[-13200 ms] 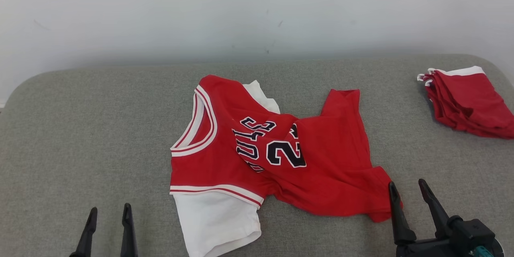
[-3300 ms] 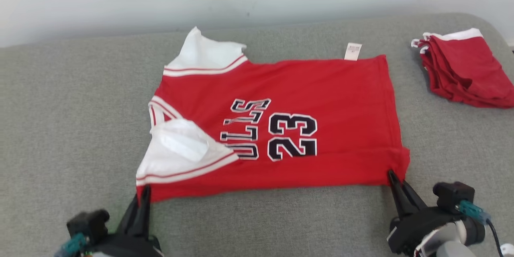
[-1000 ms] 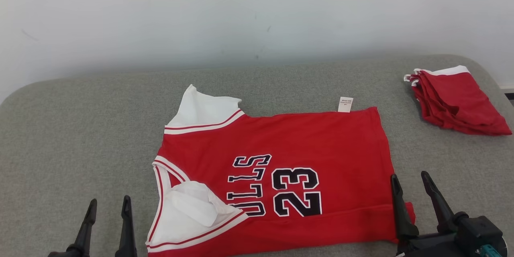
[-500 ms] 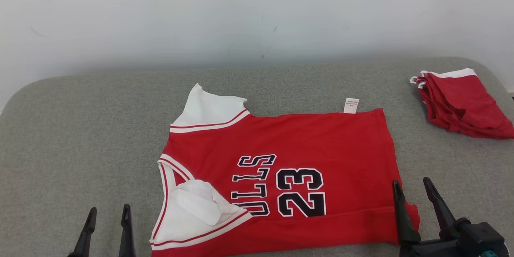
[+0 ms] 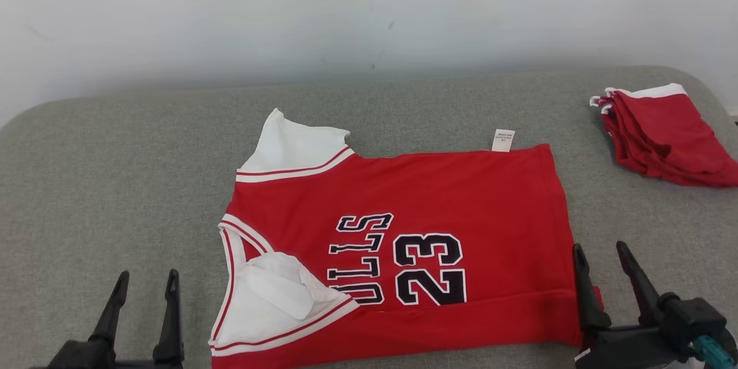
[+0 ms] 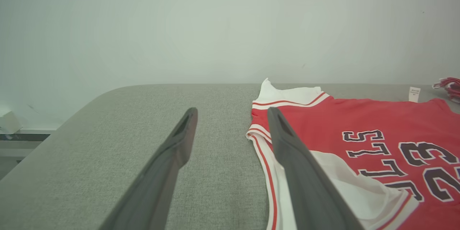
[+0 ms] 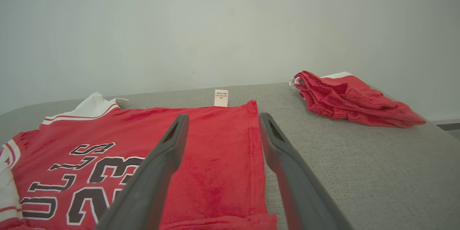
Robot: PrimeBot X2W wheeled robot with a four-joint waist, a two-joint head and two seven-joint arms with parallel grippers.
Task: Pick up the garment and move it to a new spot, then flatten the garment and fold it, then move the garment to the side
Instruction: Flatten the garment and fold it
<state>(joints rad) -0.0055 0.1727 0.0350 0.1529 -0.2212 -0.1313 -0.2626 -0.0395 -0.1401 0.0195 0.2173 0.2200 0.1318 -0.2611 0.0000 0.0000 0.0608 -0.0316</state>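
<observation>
The garment (image 5: pixel 461 196) is a red jersey with white sleeves and "23" in black, spread flat on the grey cushion with its neck to the left. One white sleeve (image 5: pixel 288 150) sticks out at the far side; the near sleeve (image 5: pixel 271 300) lies folded over onto the chest. A white label (image 5: pixel 503 140) shows at the far hem. My left gripper (image 5: pixel 145 279) stands open, nothing in it, just left of the collar (image 6: pixel 257 134). My right gripper (image 5: pixel 599 251) stands open and holds nothing at the near right hem corner (image 7: pixel 251 172).
A pile of folded red clothes (image 5: pixel 663 135) sits at the far right of the grey cushion (image 5: pixel 115 184), also in the right wrist view (image 7: pixel 348 100). A pale wall (image 5: pixel 369 11) rises behind the cushion. Bare cushion lies to the left of the jersey.
Both grippers, shut on the near edge a few seconds ago, have let go and drawn back. Over the last second both grippers moved a little forward and the head camera shifted slightly; the jersey stays put.
</observation>
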